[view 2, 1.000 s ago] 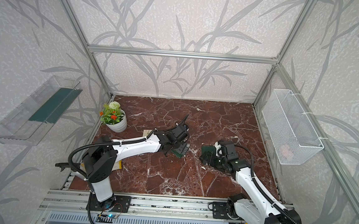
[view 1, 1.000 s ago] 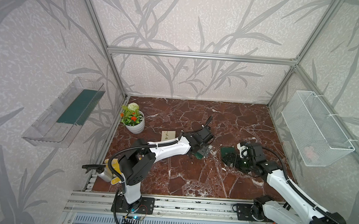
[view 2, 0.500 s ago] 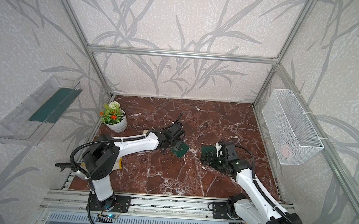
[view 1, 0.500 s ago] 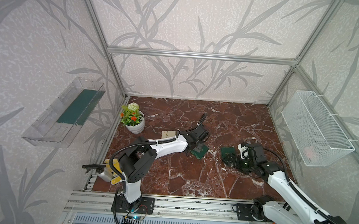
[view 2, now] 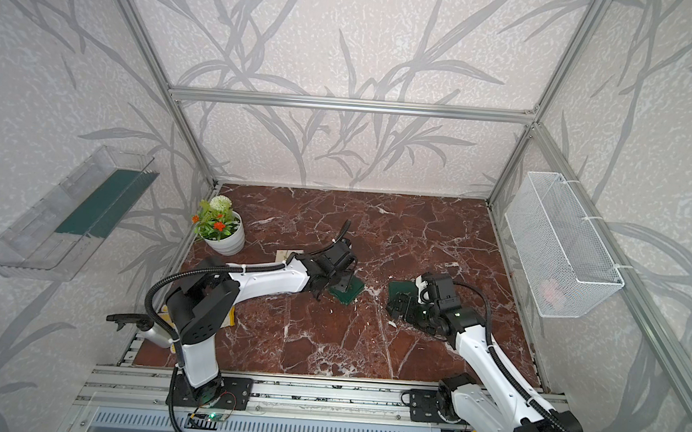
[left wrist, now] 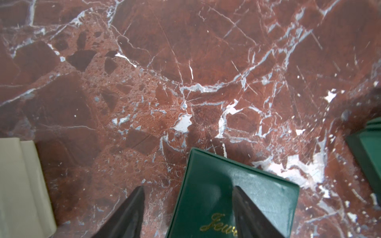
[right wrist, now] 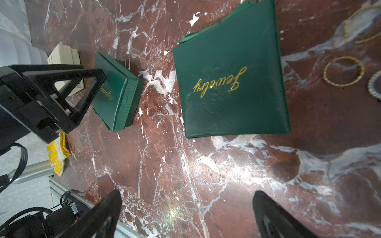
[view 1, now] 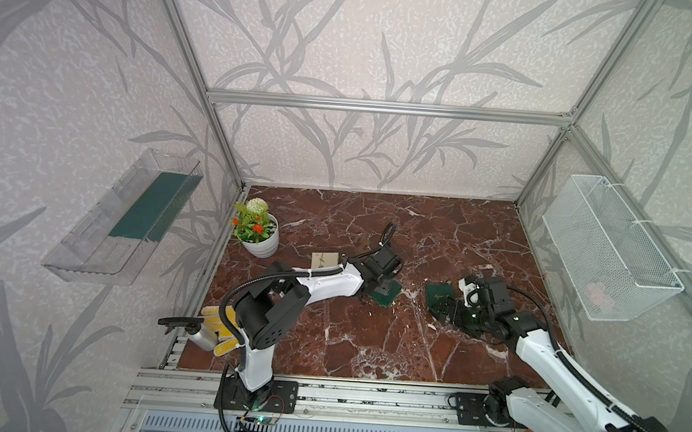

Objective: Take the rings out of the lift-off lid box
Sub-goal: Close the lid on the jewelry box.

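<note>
Finds the left claw (left wrist: 188, 187) low over the left green box (left wrist: 268, 197), jaws parted and gripping nothing: 1 finger (left wrist: 245, 212) above the gold-lettered lid, the other out past the box's edge over bare tabletop (left wrist: 206, 61). Notes the lid on that box, seated on its ribbed base. Spots a cream box (left wrist: 18, 185) on the tabletop just outside the off-box finger.

Finds the right claw (right wrist: 186, 192) spread wide and empty, hanging over bare tabletop, touching nothing. Places the right green box (right wrist: 231, 78) straight ahead of that claw, flat on the tabletop, gold "Jewelry" script facing up, apart from the left green box.

Locates the rings (right wrist: 361, 71) outside both boxes, loose on the tabletop ahead of the right claw, just beside the right green box on the side away from the left claw. Counts at least 3 thin hoops: 1 gold in full, 1 gold and 1 silver-toned cut off at the edge of the right wrist view.
</note>
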`<action>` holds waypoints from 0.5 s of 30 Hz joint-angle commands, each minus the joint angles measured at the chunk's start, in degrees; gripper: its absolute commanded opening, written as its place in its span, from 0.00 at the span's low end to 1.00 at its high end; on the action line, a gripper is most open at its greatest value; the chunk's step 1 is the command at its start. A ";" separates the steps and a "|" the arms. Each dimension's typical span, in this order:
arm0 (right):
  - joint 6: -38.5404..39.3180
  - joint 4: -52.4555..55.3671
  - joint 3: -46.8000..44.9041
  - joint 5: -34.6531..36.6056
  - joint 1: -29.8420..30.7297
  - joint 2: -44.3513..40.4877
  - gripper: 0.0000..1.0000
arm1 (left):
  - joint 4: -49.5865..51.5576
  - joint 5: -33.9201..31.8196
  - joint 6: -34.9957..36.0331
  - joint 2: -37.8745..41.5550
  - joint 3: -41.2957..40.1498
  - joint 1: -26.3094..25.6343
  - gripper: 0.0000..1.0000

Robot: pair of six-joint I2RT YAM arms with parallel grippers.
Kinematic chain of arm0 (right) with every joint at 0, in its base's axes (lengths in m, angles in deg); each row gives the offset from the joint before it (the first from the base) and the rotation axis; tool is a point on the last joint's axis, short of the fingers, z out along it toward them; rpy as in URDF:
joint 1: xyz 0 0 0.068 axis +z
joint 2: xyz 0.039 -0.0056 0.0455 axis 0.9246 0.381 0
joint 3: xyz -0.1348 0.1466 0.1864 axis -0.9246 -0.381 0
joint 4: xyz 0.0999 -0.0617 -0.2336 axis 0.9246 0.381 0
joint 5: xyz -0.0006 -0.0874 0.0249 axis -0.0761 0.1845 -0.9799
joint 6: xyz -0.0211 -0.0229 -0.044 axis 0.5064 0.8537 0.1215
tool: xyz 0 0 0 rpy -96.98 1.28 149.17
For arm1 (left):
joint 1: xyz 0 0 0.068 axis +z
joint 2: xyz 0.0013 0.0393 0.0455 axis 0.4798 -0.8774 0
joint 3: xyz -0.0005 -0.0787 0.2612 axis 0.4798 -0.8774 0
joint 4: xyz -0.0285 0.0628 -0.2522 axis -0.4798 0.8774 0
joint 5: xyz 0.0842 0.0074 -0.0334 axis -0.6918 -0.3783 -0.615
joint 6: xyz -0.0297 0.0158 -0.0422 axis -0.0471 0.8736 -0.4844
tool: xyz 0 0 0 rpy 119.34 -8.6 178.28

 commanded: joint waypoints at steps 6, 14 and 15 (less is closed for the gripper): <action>0.25 1.80 2.73 0.27 0.34 -0.71 0.99 | -1.84 2.66 3.76 3.02 -4.06 -1.98 0.99; 2.29 4.79 5.56 1.25 0.34 1.67 0.99 | -0.34 2.50 5.40 2.20 -3.49 -3.52 0.99; 2.28 4.64 5.68 1.24 0.34 1.95 0.99 | -0.31 2.48 5.31 2.35 -3.60 -3.79 0.99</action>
